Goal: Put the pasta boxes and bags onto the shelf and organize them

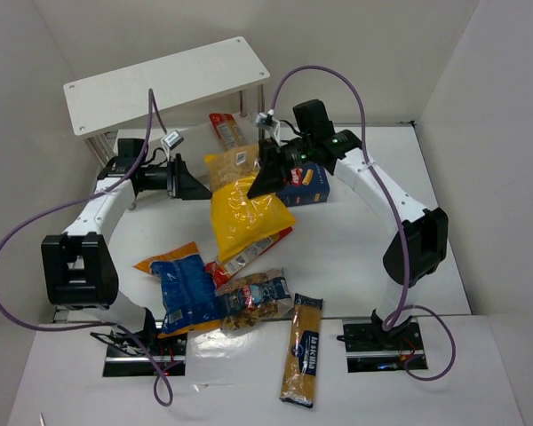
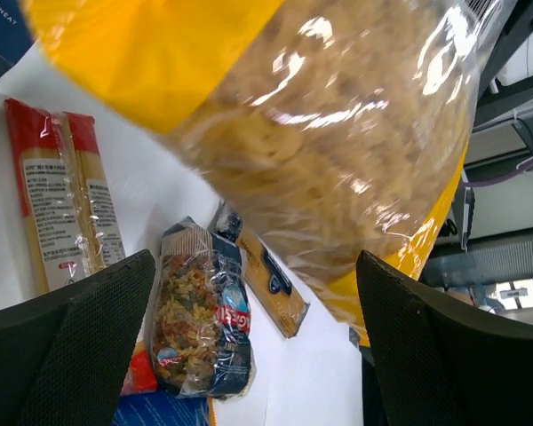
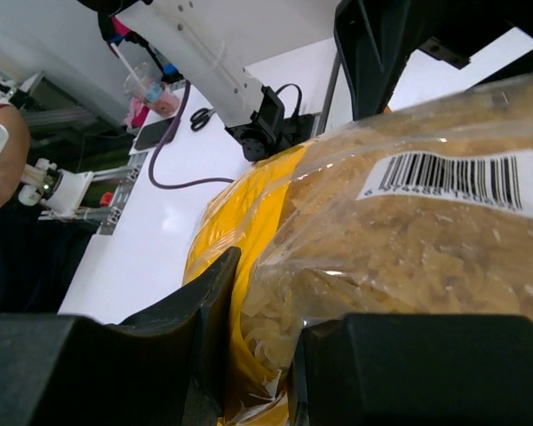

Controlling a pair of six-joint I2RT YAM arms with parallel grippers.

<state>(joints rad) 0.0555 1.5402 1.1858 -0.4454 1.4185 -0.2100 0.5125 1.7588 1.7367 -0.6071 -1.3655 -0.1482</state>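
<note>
The right gripper (image 1: 265,180) is clamped on the clear end of the yellow bag (image 1: 242,217), holding that end up in front of the shelf (image 1: 164,82), with the dark blue box (image 1: 306,188) just behind. The left gripper (image 1: 194,185) stands wide open just beside the bag's left edge, its fingers (image 2: 75,342) around nothing
</note>
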